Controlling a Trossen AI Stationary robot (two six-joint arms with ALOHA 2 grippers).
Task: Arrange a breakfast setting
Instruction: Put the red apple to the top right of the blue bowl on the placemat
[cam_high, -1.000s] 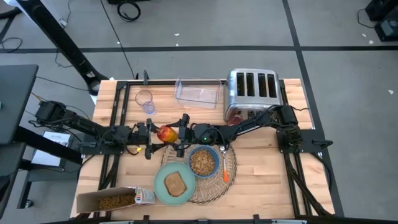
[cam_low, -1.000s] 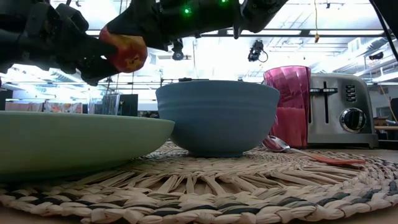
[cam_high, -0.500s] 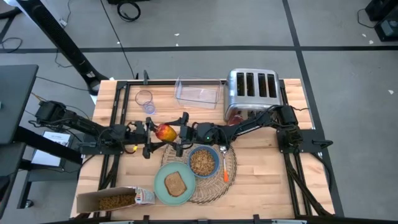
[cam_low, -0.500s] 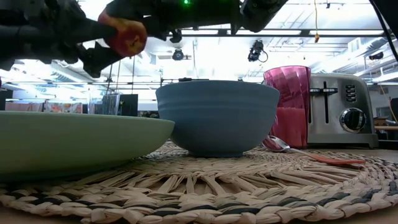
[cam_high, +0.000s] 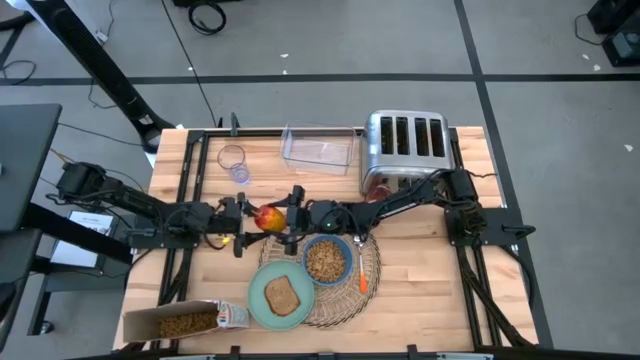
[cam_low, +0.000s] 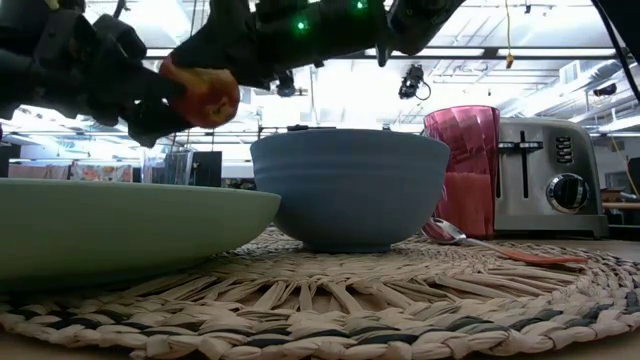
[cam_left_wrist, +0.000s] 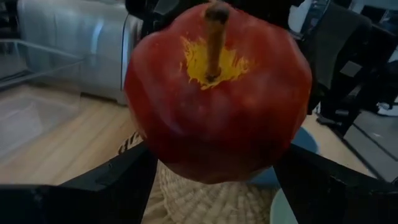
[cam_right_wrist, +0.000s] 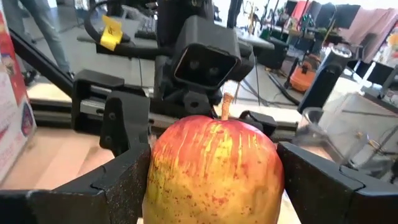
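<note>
Orange-red fruit held in the air behind the wicker placemat, between left gripper and right gripper. Both sets of fingers spread wide and flanking the fruit; which pair bears it: cannot tell. Blue bowl and green plate resting on placemat.

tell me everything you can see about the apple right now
The apple is round and glossy, deep red on one side, yellow streaked and speckled with red on the other, with a yellow patch around a short brown stem. It looks whole and unbruised. It hangs in the air above the table, just beyond the woven placemat and the blue bowl. The left gripper and the right gripper face each other, and each has its jaws on either side of the apple.
</note>
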